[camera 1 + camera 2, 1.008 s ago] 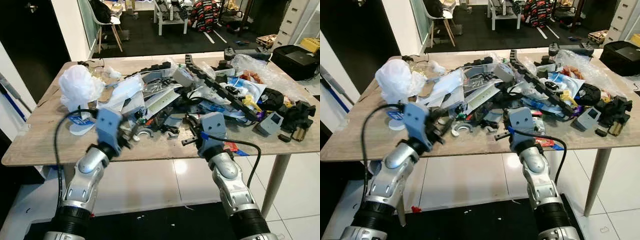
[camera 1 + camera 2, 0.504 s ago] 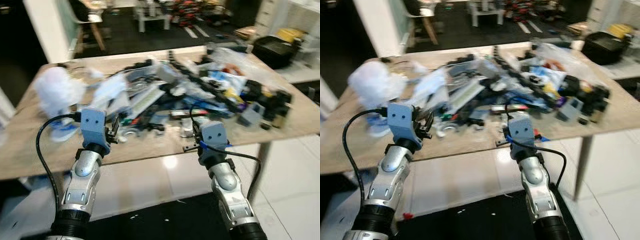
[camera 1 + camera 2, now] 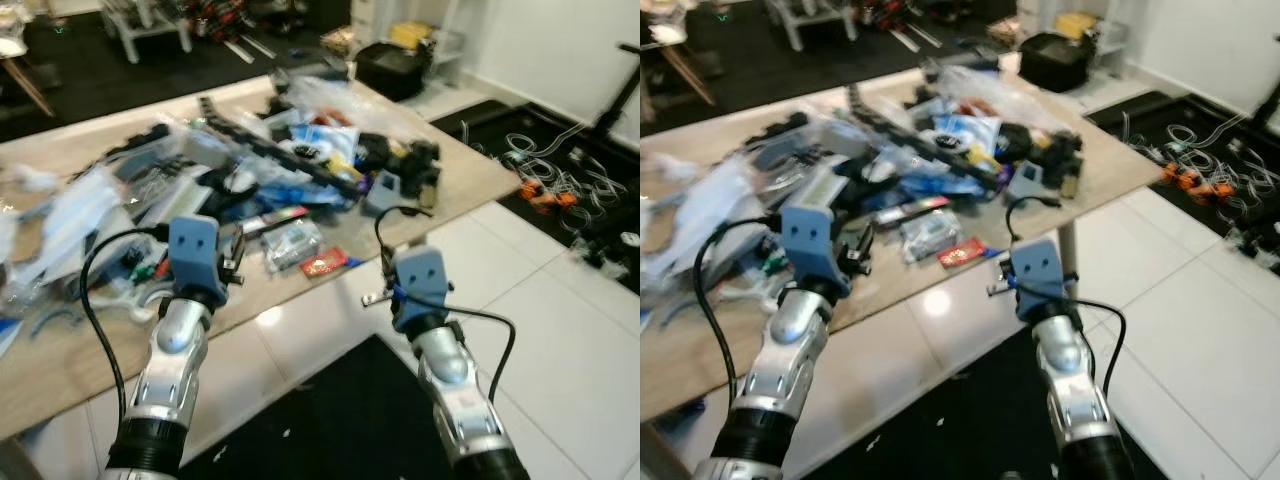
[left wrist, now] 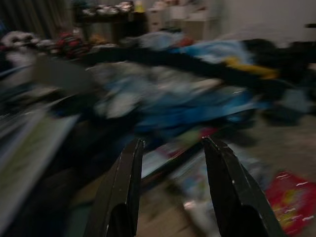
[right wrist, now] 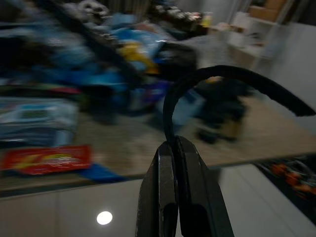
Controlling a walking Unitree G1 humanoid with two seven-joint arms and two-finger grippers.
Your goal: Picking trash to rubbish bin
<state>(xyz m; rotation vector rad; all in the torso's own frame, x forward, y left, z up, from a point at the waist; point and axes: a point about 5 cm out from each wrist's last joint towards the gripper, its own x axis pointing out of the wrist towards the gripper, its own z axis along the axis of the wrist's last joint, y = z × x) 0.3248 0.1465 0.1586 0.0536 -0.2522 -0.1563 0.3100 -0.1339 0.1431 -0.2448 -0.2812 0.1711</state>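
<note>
A wooden table (image 3: pixel 60 352) carries a heap of trash: a red packet (image 3: pixel 323 264), a clear wrapper (image 3: pixel 291 240), blue and white plastic, and a long black chain strip (image 3: pixel 270 150). My left gripper (image 3: pixel 233 262) hangs open over the table's front edge, its two fingers (image 4: pixel 123 197) apart with nothing between them. My right gripper (image 3: pixel 372 297) is off the table's edge, above the floor, shut on a thin curved black strip (image 5: pixel 217 74). That strip arcs up from its fingertips (image 5: pixel 163 163). The red packet (image 5: pixel 47 159) lies on the table to the left of it.
Past the table's far end a black case (image 3: pixel 395 70) sits on the floor. Loose white and orange wires (image 3: pixel 545 160) lie on a black mat at the right. A black mat (image 3: pixel 330 420) is below my arms.
The camera has swung to the right, so the table has slid left in the picture and open floor shows. Both arms have swung right too. The right gripper now hangs past the table's edge.
</note>
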